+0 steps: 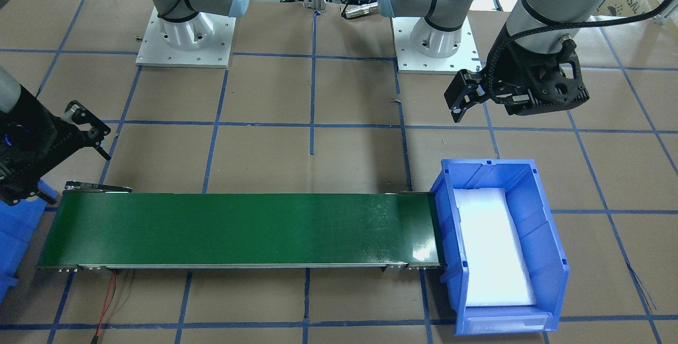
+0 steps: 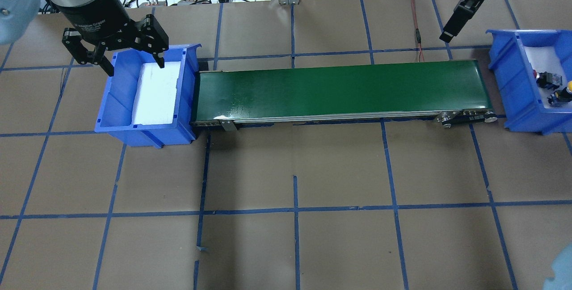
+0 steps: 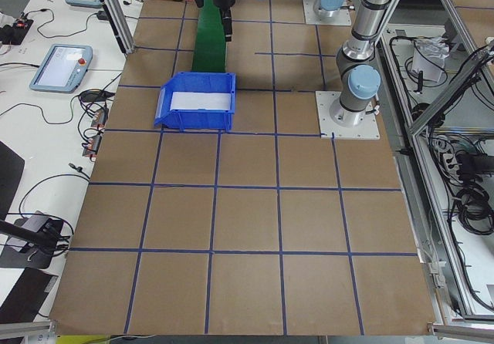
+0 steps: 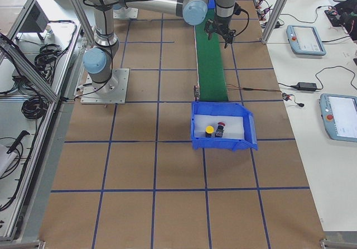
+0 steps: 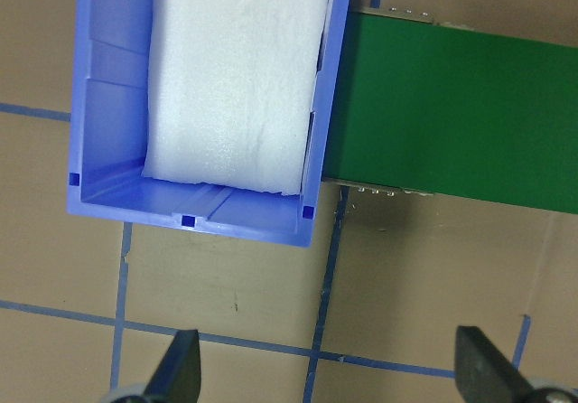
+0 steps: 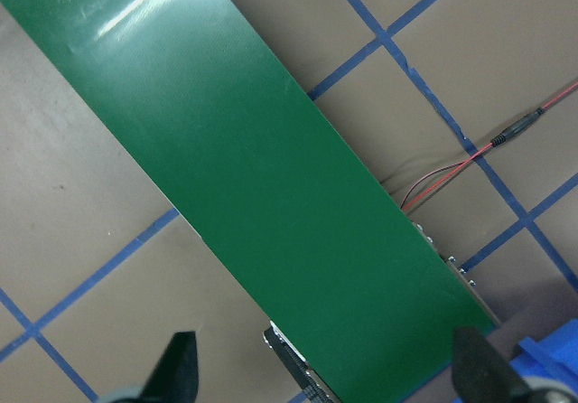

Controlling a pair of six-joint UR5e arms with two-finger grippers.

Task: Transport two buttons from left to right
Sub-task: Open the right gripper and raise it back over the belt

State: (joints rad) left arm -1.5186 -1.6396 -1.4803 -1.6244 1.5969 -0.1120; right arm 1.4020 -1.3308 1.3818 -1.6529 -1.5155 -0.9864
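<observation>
Both buttons lie on white foam in the right blue bin [image 2: 505, 71]. The yellow-capped button [image 2: 566, 91] and the red-capped button [image 2: 546, 79] also show in the exterior right view, yellow [image 4: 209, 130] beside red [image 4: 221, 127]. My left gripper [image 2: 134, 64] is open and empty, hovering over the near end of the left blue bin [image 2: 116, 102], which holds only white foam [image 5: 235, 69]. My right gripper [image 2: 447, 34] is open and empty, above the far side of the conveyor's right end. Its fingertips [image 6: 178, 367] frame green belt and table.
A green conveyor belt [image 2: 339, 93] runs between the two bins, nothing on it. A red-black wire [image 2: 418, 35] lies behind its right end. The table is brown paper with blue tape lines. Both arm bases [image 1: 185, 42] stand in front of the belt.
</observation>
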